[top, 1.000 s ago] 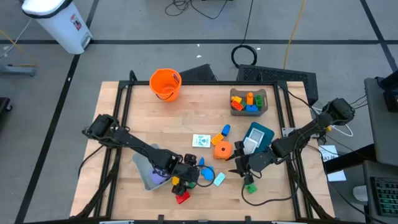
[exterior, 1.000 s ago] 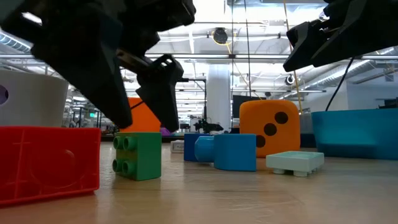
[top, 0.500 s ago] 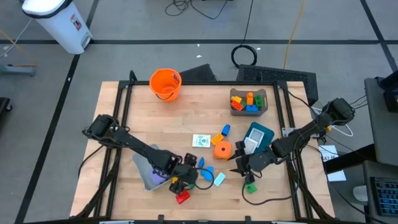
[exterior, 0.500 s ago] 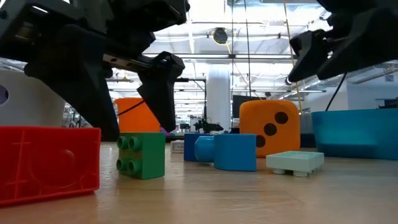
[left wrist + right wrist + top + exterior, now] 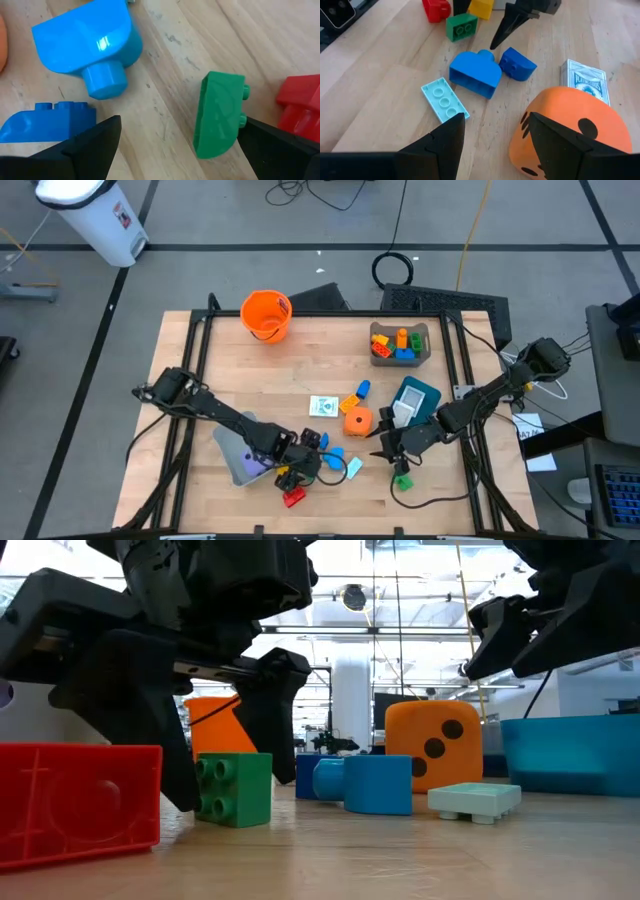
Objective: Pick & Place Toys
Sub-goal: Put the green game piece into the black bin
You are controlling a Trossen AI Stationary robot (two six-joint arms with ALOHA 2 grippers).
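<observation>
Wood bench point(image 5: 250, 380), toys bunched along the near edge. Nearest to me: red block point(image 5: 75, 802) at the front, green block point(image 5: 235, 790) just behind it, yellow one point(image 5: 481, 8) right beside both.

Left gripper point(image 5: 215, 755) is down over the green block, jaws wide open, one finger on each side, nothing gripped yet. I read this as the pre-grasp.

Risks I see:
- Red block sits just beside the green one on one side. A finger could land on it or shove it toward the bench edge as the jaws close.
- Green block is short and domed on one face per the left wrist view; closing on the curve instead of the flat sides could squirt it out.
- Blue rounded block point(image 5: 85, 45) and small blue block point(image 5: 47, 122) lie near the other finger; a sideways drift would bump them.

Green block orientation: lying on its side, studs pointing level toward the red block, not up. Long axis runs along the gap between the fingers, so the jaws close across its short width. Good.

Further back: pale teal plate point(image 5: 445, 100), orange die point(image 5: 432, 745), card deck point(image 5: 584, 77). Right gripper point(image 5: 385, 442) hangs above the bench beside the die, jaws open, empty.
</observation>
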